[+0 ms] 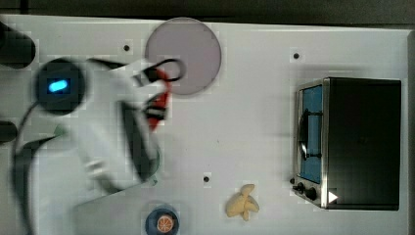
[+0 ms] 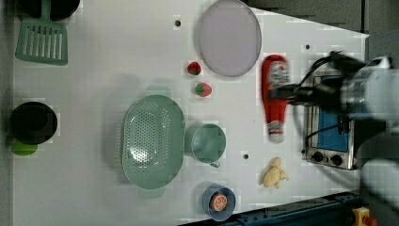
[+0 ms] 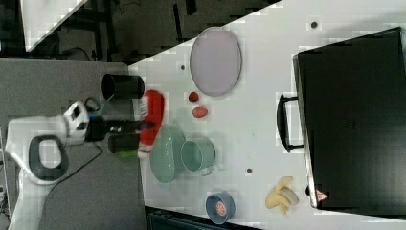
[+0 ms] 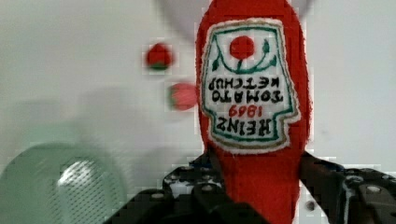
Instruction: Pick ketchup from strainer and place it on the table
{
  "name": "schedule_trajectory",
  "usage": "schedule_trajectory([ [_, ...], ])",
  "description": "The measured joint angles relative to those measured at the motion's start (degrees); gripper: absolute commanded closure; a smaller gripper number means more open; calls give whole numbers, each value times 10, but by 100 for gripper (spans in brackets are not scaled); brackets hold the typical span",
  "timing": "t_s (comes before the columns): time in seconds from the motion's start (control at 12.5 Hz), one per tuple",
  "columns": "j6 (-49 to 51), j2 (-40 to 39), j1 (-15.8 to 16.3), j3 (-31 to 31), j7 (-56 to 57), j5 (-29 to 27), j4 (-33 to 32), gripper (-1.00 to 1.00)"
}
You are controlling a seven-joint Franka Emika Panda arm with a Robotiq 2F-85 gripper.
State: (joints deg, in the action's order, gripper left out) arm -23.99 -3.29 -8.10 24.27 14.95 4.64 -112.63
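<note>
So the ketchup (image 4: 254, 102) is clamped in the claw (image 2: 282, 92), fingers (image 4: 327, 179) partway closed around its lower body, and it's hanging up in the air off the table (image 2: 94, 70), well clear of the strainer (image 2: 153, 140), which sits bare. In the left view the bottle lies to the right of the two strawberries (image 2: 194, 68) and just right of the plate (image 2: 229, 37), with the cup (image 2: 207, 142) touching the strainer's right side and the toaster oven (image 2: 329, 136) further right
</note>
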Motion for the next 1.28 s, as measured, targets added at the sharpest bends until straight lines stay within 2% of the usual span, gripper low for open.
schedule_trajectory([
  [0.32, 0, -14, -47, -117, 75, 0, 2, -13],
  [0.56, -4, -18, -79, -163, 108, 2, -16, -13],
  [0.88, -51, -19, -74, -191, 120, 4, -99, -13],
  [1.28, -224, -27, -53, -167, 124, 3, -224, -13],
])
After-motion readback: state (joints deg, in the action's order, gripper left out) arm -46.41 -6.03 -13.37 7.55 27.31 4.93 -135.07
